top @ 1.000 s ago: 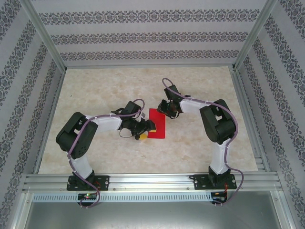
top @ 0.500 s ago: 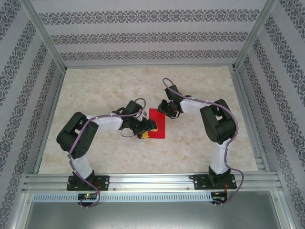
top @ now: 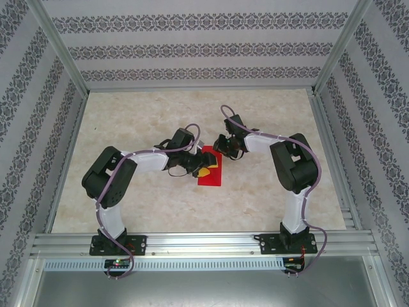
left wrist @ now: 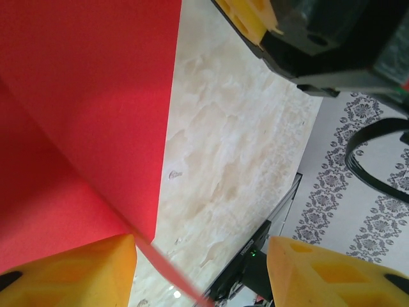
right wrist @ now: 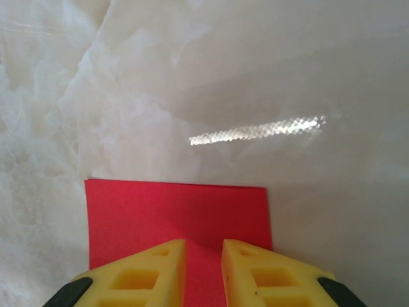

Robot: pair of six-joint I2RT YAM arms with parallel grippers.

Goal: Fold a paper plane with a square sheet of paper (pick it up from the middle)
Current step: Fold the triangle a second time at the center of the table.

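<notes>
The square sheet of paper [top: 212, 177] lies red side up at the table's middle, as a narrow upright rectangle. My left gripper [top: 202, 168] reaches over its left edge from the left. In the left wrist view the paper [left wrist: 83, 96] has a lifted edge slanting down between the fingers, close to the left finger [left wrist: 70, 272]; the left gripper [left wrist: 201, 246] is open. My right gripper [top: 224, 150] rests at the sheet's far right corner. In the right wrist view the gripper [right wrist: 203, 246] has its tips on the flat paper [right wrist: 172, 211], a narrow gap between them.
Marble-patterned tabletop [top: 128, 121] surrounds the sheet. Patterned walls and aluminium posts [top: 61, 51] enclose the workspace. The right gripper's black body [left wrist: 332, 38] hangs close above the left gripper's view. A rail [top: 204, 243] runs along the near edge.
My left gripper has slid right and farther back over the sheet's left edge, its jaws narrowing. The right gripper stayed at the far corner and narrowed slightly.
</notes>
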